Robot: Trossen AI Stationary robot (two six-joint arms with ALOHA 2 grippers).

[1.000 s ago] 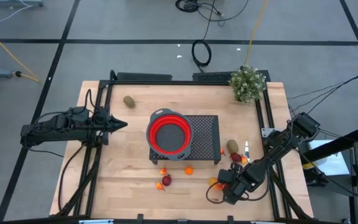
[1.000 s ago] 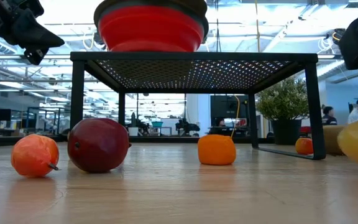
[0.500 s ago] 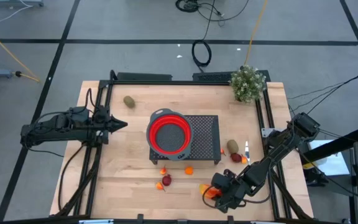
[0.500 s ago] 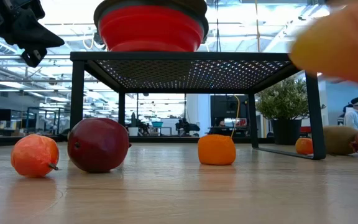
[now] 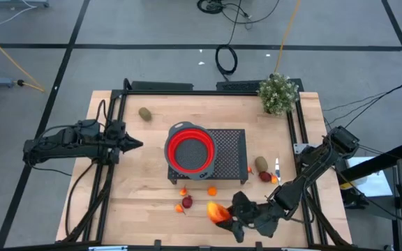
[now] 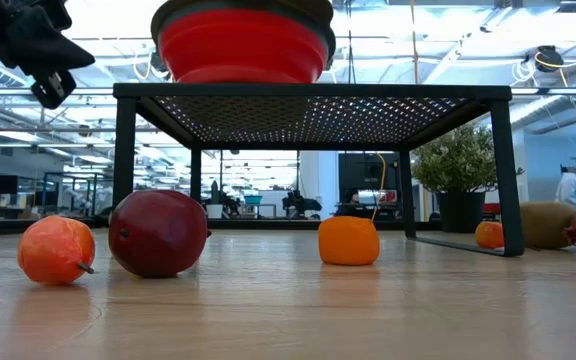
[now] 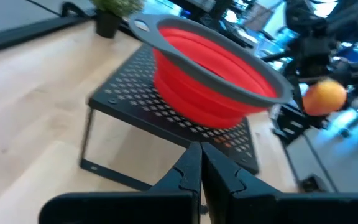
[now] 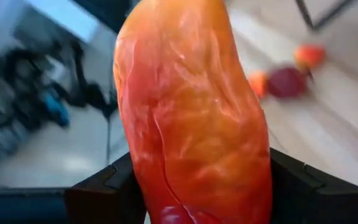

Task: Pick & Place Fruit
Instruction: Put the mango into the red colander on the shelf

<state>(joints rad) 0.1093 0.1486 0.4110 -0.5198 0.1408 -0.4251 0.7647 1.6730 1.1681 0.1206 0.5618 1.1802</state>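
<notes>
The right hand (image 5: 223,216), clamped on a red-orange fruit (image 5: 217,212), is near the worktop's front edge; the red bowl (image 5: 190,152) looks empty, other fruit lies loose, and the left hand (image 5: 135,142) waits, fingers together.

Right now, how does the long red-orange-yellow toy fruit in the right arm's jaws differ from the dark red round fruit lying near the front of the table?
The long red-orange-yellow toy fruit is elongated and multicoloured; the dark red round fruit is round and a single deep red. The long fruit is held clear of the table in the right gripper; the red one rests on the wooden table, ungripped, beside a small orange fruit. Both are toy fruit outside the red collapsible bowl.
</notes>
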